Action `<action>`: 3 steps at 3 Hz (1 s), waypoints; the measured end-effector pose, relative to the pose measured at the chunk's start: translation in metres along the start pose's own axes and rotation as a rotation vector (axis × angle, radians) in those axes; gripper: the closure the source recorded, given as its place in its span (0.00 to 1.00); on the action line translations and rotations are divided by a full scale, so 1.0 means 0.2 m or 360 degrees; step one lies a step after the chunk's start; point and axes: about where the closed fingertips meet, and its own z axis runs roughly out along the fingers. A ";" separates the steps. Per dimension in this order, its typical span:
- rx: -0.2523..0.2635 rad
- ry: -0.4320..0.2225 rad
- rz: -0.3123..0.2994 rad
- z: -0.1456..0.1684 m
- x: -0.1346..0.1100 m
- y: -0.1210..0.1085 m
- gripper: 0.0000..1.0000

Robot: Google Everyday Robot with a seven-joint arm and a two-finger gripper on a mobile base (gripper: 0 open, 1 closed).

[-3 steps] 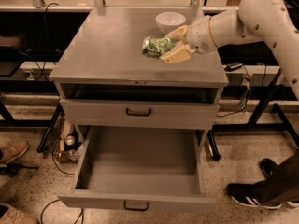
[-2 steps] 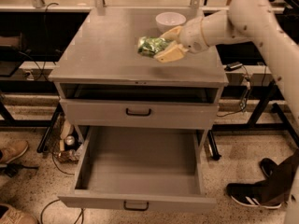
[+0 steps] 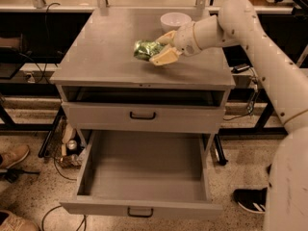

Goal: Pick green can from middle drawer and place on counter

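Leftward is where the gripper [image 3: 156,50] is travelling: compared with a second ago it is sitting further from the right edge of the countertop [image 3: 96,57] and nearer its middle, with the load coming along. Its two pale fingers [image 3: 165,58] are closing around the green can [image 3: 146,49], one on the back side and one on the front, so the hold looks firm. The can is lying on its side in that grip, low over the middle of the top. Whether it is already touching the surface is impossible to tell.

Behind the wrist, a white bowl [image 3: 175,19] is standing near the back edge, right of centre. The arm [image 3: 250,28] is reaching in over the right edge. Below the front edge, one closed drawer [image 3: 142,115] is sitting shut, and under it the open drawer [image 3: 144,170] is hanging pulled out and bare.

Judging from this, the placing is nearly done. The risk is in the letting go: a can on its side may roll, and a roll toward the front edge could drop it back into the open drawer. Backing the wrist out carelessly could also knock the bowl.
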 end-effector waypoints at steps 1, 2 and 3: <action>-0.0007 -0.0007 0.0000 0.08 0.01 -0.03 0.81; -0.0009 -0.0003 0.0000 0.11 0.01 -0.06 0.59; -0.0018 -0.0001 0.0002 0.14 0.01 -0.08 0.35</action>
